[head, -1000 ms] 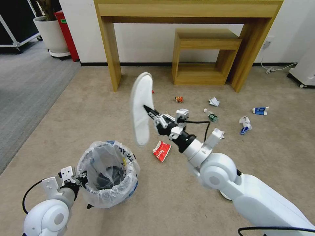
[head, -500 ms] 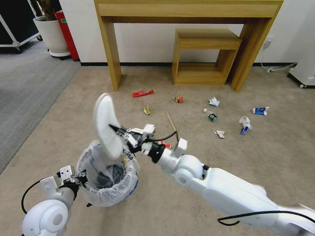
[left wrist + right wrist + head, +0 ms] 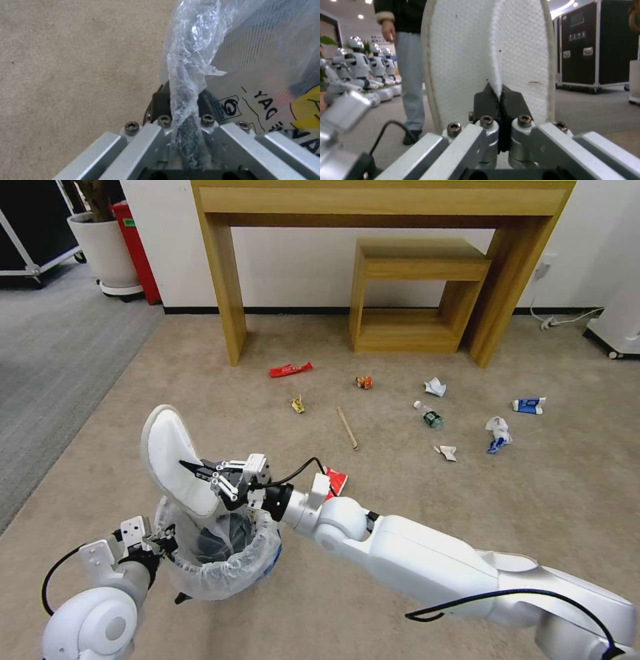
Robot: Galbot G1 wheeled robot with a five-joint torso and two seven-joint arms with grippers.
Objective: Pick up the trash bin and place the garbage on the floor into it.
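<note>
The right gripper [image 3: 500, 98] has its dark jaws pressed together on a fold of a flat white oval textured insole-like pad [image 3: 486, 50], which stands upright from the pinch. In the head view that right gripper [image 3: 193, 468] holds the white pad [image 3: 170, 457] just over the far rim of the small round blue trash bin lined with a crinkly translucent plastic bag [image 3: 220, 570].

The left gripper [image 3: 181, 100] pinches the bin's bag-covered rim between its jaws; in the head view the left gripper [image 3: 163, 543] sits at the bin's left edge. Black lettering on the bag reads roughly "DAY", the rest too cut off to make out.

The bin sits on the tan short-pile carpet floor [image 3: 200, 380]. Litter lies well beyond it: a red wrapper [image 3: 290, 370], a yellow wrapper [image 3: 297, 405], a wooden stick [image 3: 347, 427], a small green-labelled plastic bottle [image 3: 428, 415], crumpled white paper [image 3: 435, 387] and a blue-white packet [image 3: 529, 405].
</note>
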